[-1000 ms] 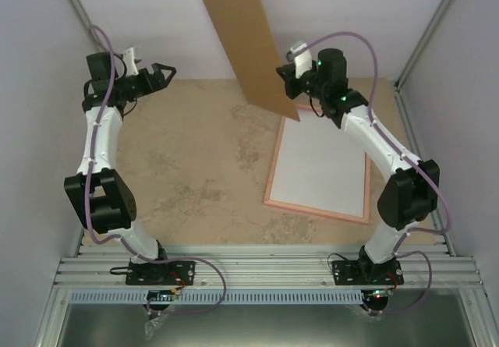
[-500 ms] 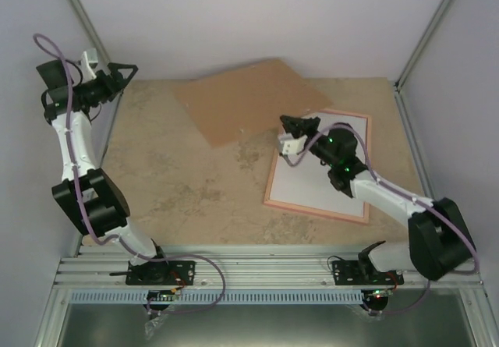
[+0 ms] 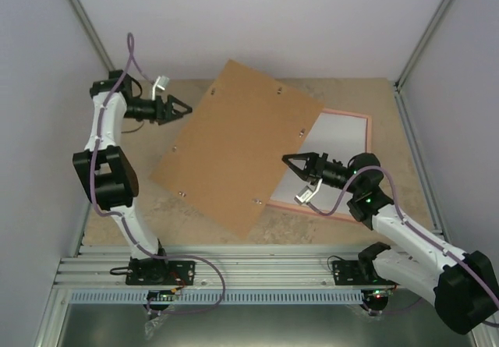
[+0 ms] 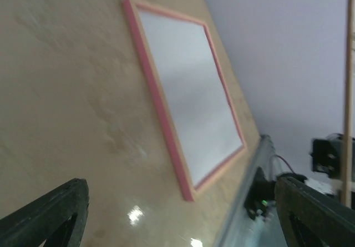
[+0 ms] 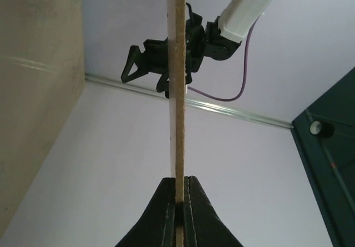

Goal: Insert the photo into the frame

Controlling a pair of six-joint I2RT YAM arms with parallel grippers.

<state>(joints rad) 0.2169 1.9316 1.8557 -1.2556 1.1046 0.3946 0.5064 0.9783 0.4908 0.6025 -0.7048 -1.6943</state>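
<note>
Brown fibreboard fills the middle of the top view: the board point(image 3: 234, 144) is off the table point(image 3: 343, 90) and tilted, its small turn-clips showing near the edges. The right gripper point(image 3: 287, 159) pinches it at the right edge, reaching in from low on the right. In the right wrist view the board point(image 5: 176, 64) is seen edge-on as a thin upright strip, and the two fingers of that gripper point(image 5: 179, 188) are pressed against it from both sides.

The left gripper point(image 3: 185, 107) hangs just beside the board's upper left edge, pointing at it, jaws spread and holding nothing. Whether a fingertip touches the edge cannot be told. In the left wrist view its fingers point(image 4: 55, 211) stand far apart at the bottom corners with only table between them.

The frame point(image 3: 362, 117) lies flat on the right half of the table, its pink rim around a plain white face. From above, the raised board hides its left side and far left corner; the far right corner, much of the white face and most of the near edge show. In the left wrist view the frame point(image 4: 161, 111) shows whole, with all four sides visible.

The photo is out of sight in all three views.
</note>
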